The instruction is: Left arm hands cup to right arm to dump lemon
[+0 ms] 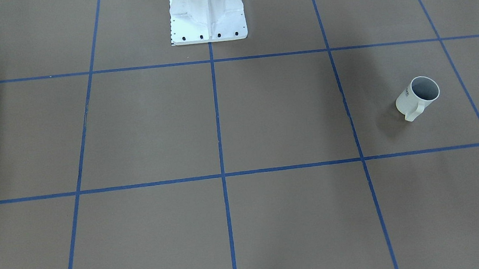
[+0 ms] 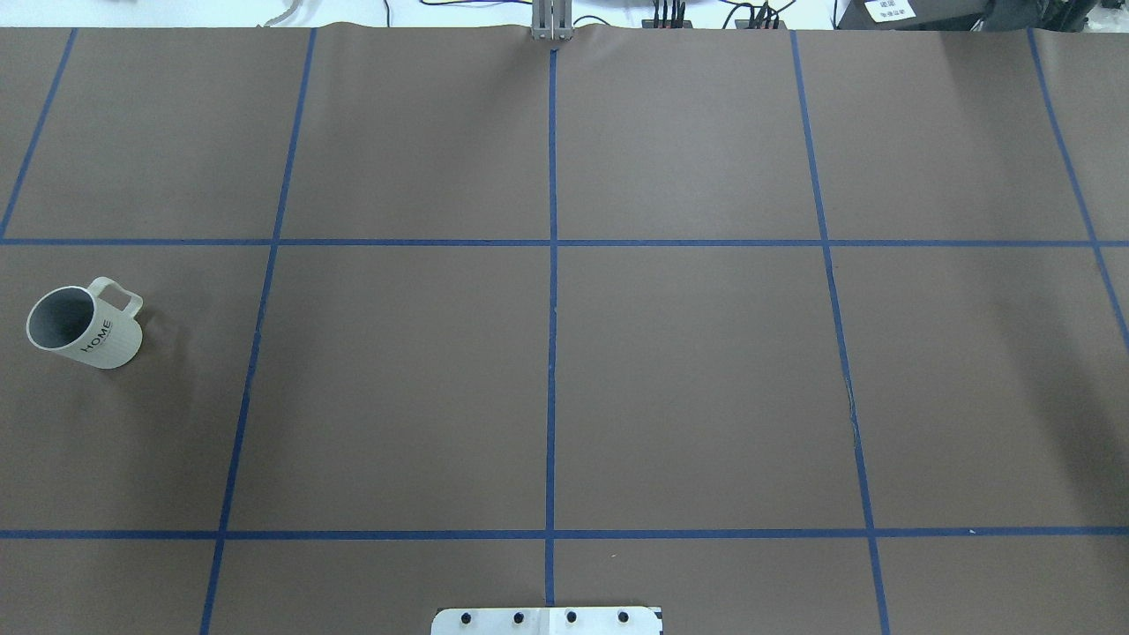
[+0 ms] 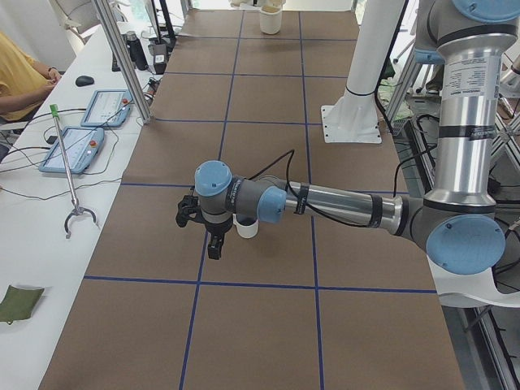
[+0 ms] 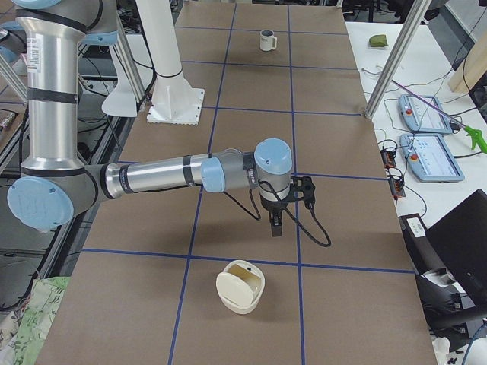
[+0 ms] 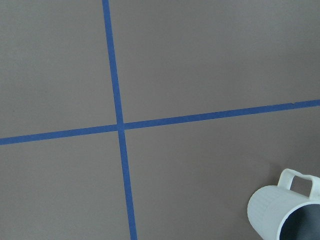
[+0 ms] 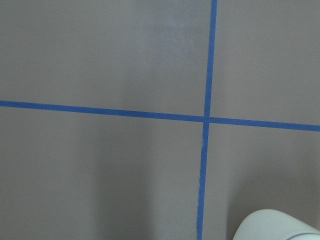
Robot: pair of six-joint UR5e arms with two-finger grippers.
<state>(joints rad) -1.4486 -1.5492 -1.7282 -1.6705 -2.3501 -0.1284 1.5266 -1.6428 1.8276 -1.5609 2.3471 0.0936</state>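
The cup (image 2: pixel 88 328), a cream mug with a grey inside, stands upright at the table's left side. It also shows in the front view (image 1: pixel 418 98) and at the lower right of the left wrist view (image 5: pixel 267 212). No lemon shows; the cup's inside looks bare grey. In the left side view the left gripper (image 3: pixel 213 244) hangs just beside the cup (image 3: pixel 247 228), pointing down; I cannot tell whether it is open. In the right side view the right gripper (image 4: pixel 275 224) hangs over the table, away from the far cup (image 4: pixel 266 39); I cannot tell its state.
A cream round container (image 4: pixel 241 287) lies on the table close to the right gripper; its edge shows in the right wrist view (image 6: pixel 275 227). The white robot base (image 1: pixel 207 11) stands at mid-table. Operators' tablets (image 4: pixel 430 156) sit beyond the table edge.
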